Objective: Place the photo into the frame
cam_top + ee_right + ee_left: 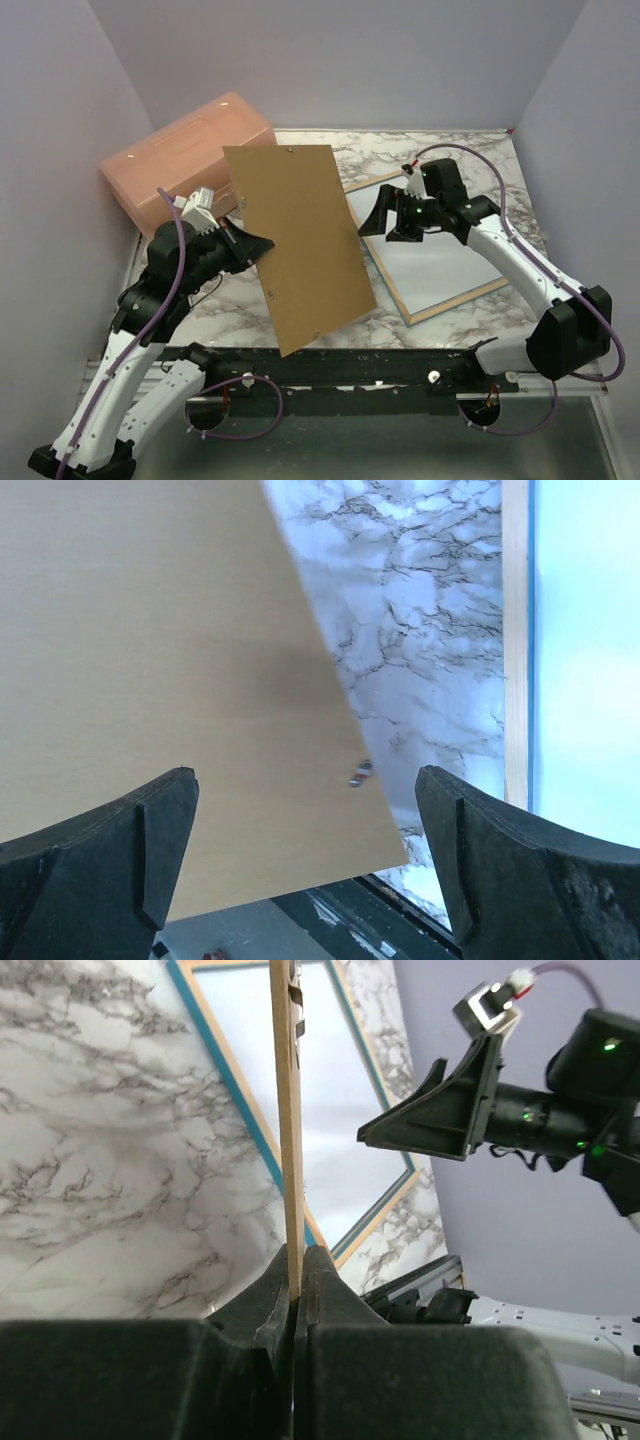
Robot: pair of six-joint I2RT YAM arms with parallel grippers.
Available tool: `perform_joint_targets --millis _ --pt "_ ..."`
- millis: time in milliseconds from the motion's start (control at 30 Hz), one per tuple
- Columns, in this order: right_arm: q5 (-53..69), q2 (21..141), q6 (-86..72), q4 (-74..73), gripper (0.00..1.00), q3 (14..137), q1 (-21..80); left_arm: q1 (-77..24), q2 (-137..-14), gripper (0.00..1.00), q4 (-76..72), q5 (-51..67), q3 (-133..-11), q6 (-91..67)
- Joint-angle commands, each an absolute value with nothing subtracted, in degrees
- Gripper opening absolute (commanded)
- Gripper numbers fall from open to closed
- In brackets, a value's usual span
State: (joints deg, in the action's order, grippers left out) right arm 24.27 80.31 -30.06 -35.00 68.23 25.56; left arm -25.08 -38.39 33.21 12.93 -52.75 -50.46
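Note:
My left gripper (250, 245) is shut on the middle of the left edge of a plain brown backing board (300, 245) and holds it tilted up above the table. The left wrist view has the board (288, 1110) edge-on, pinched between the jaws of that gripper (298, 1260). The frame (455, 303) lies flat at the right, pale wood side up, a blue edge (226, 1070) showing. A white surface (440, 260) fills it; I cannot tell whether it is the photo's reverse. My right gripper (395, 215) hovers open over the frame's left side, holding nothing (305, 810).
A translucent pink lidded box (185, 150) stands at the back left, just behind the raised board. The black rail (380, 365) with both arm bases runs along the near edge of the marble table. Purple walls close in on three sides.

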Motion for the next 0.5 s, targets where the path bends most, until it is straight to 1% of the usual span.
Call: perform_joint_targets --millis 0,267,467 --pt "36.23 75.28 -30.35 -26.23 1.00 63.49 21.57 -23.18 -34.01 0.00 29.47 17.42 -56.31 -49.92" --pt "51.10 71.38 -32.77 -15.14 1.00 58.34 18.24 -20.85 -31.93 0.00 19.73 27.58 -54.08 -54.43" --pt "56.95 70.70 -36.64 -9.42 1.00 57.00 17.20 -18.71 -30.52 0.00 11.15 33.67 -50.51 -59.29"
